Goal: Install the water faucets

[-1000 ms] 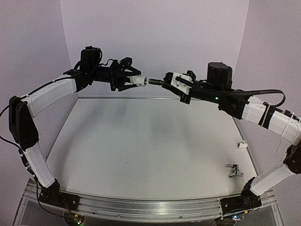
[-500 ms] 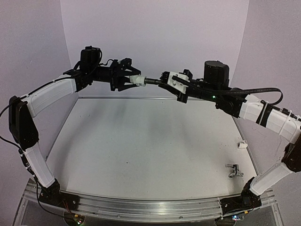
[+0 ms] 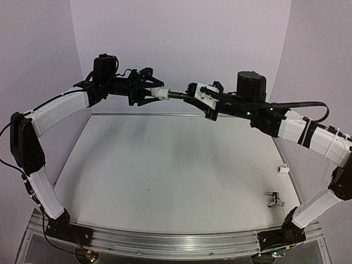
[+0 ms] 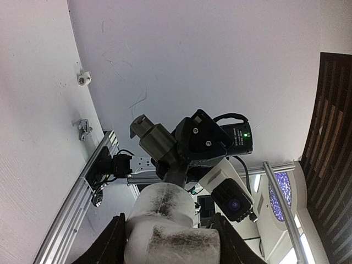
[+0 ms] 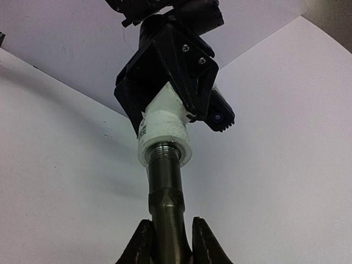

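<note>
My left gripper (image 3: 154,92) is shut on a white plastic fitting (image 3: 160,93), held high above the table's back edge. My right gripper (image 3: 192,93) is shut on the dark grey-black faucet (image 3: 177,95). The faucet's threaded end sits in the fitting's mouth. The right wrist view shows the dark faucet (image 5: 166,192) between my right gripper's (image 5: 168,245) fingers, its threads partly inside the white fitting (image 5: 165,132). The left wrist view shows the fitting (image 4: 165,217) in my left gripper (image 4: 168,245) with the dark faucet (image 4: 157,144) beyond it. The silver faucet (image 3: 272,199) lies on the table at the near right.
A second small white fitting (image 3: 283,169) lies near the table's right edge, beyond the silver faucet. Both also show in the left wrist view: the silver faucet (image 4: 83,127) and the fitting (image 4: 83,78). White walls close the back and sides.
My right arm has moved left and carried the dark faucet up to the white fitting. The gap between them has closed. My left gripper has barely moved.
</note>
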